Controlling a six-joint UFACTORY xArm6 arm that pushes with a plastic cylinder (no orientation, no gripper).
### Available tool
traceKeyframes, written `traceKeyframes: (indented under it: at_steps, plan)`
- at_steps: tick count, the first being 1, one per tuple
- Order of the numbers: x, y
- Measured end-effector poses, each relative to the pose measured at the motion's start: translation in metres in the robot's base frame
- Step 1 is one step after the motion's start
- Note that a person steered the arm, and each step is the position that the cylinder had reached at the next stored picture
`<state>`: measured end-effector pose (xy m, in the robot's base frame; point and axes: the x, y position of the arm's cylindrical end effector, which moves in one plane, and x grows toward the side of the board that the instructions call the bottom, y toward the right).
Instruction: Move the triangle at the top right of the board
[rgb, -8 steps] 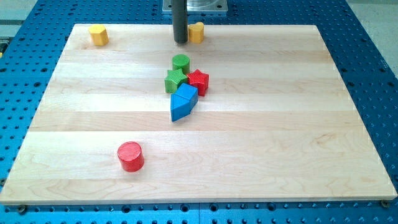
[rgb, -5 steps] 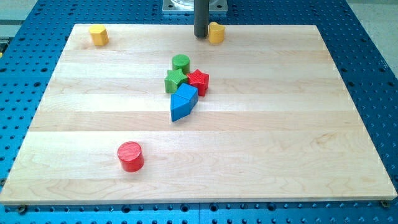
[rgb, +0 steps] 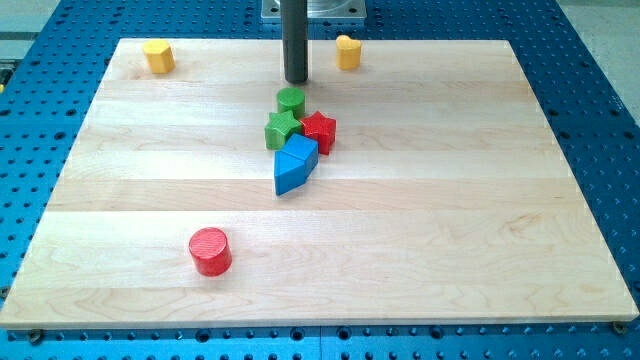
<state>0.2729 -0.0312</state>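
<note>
Yellow block (rgb: 347, 52), shape unclear, near board's (rgb: 520, 200) top edge, right of centre; my tip (rgb: 296, 79) apart from it on the view's left, just above green cylinder (rgb: 291, 100); no pincer on rod; green star (rgb: 283, 128), red star (rgb: 319, 129), blue block (rgb: 295, 163) clustered below.

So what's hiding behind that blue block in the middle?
Behind the blue block, toward the view's top, sit a green star, a red star and a green cylinder. The blue block covers the stars' lower edges. My tip stands just beyond the cylinder.
</note>
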Motion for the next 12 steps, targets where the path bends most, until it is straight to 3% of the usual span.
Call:
traceKeyframes:
  at_steps: [3, 5, 11, 12]
  plan:
    - [0.0, -0.016]
    - [0.02, -0.091]
    - [0.038, -0.106]
    - [0.081, -0.107]
